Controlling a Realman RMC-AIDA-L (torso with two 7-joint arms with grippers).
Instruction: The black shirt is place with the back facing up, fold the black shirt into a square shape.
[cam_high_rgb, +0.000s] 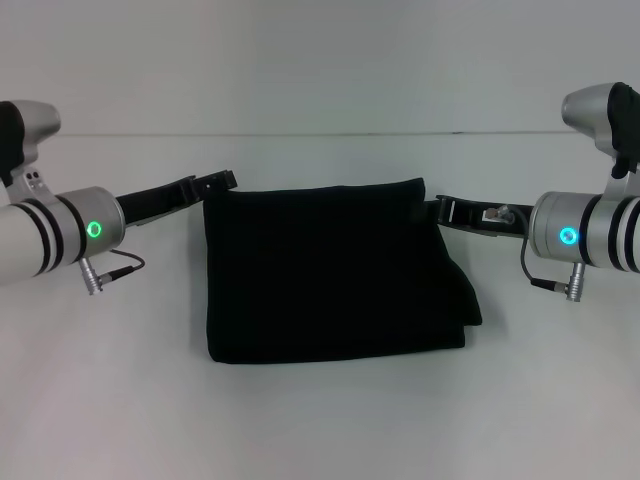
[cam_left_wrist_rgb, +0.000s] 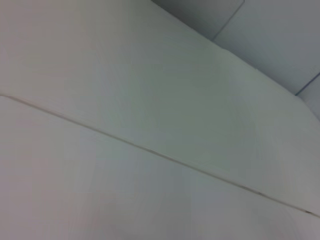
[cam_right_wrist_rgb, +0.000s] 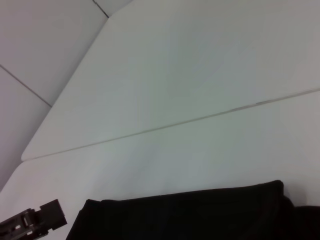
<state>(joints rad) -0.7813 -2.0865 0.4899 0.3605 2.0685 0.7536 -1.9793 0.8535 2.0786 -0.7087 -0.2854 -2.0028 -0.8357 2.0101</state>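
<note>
Judging fold nearly done: soft black cloth shirt (cam_high_rgb: 335, 272) lies roughly square on white bench (cam_high_rgb: 320, 420); left gripper (cam_high_rgb: 222, 181) and right gripper (cam_high_rgb: 447, 210) flank its far corners, we cannot tell fingers' state; lower right edge needs tidying.

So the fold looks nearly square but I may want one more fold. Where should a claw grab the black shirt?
Probably the far corners of the black shirt: left claw and right claw already sit beside them. Come in from each side, low over the white table, pinching the stacked far edge. The right side bulges with loose layers, so grip all of them.
</note>
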